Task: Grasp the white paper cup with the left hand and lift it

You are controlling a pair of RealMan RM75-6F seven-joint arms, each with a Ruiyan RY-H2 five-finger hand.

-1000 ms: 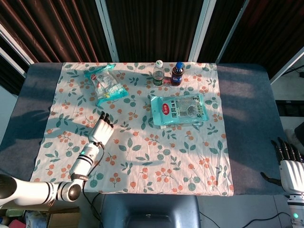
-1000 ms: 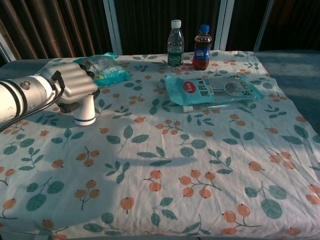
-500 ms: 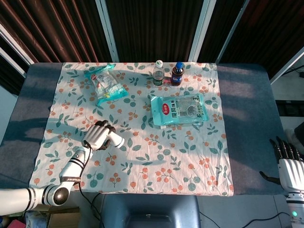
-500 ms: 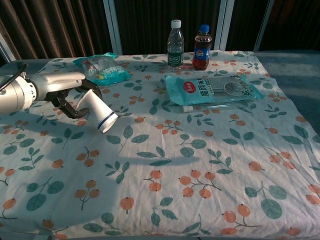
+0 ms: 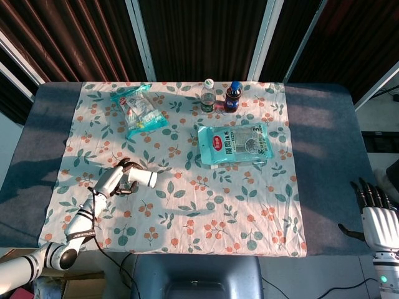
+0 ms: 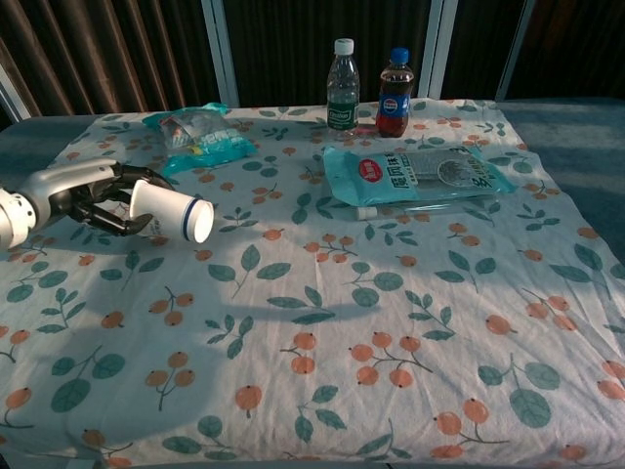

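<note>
Left hand (image 6: 93, 198) clamped on the white paper cup (image 6: 172, 214).
Smooth tapered cup lies sideways near the counter's (image 5: 324, 162) left edge; right hand (image 5: 377, 219) fingers apart.

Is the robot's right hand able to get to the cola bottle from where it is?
Probably yes. The right hand is open at the table's right edge, and only bare cloth lies between it and the cola bottle.

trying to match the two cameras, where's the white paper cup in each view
Head view: white paper cup lower left, tipped sideways in the left robot hand.
Chest view: cup at left-middle, open mouth facing right.
Shared landmark: the teal snack bag beyond it.
</note>
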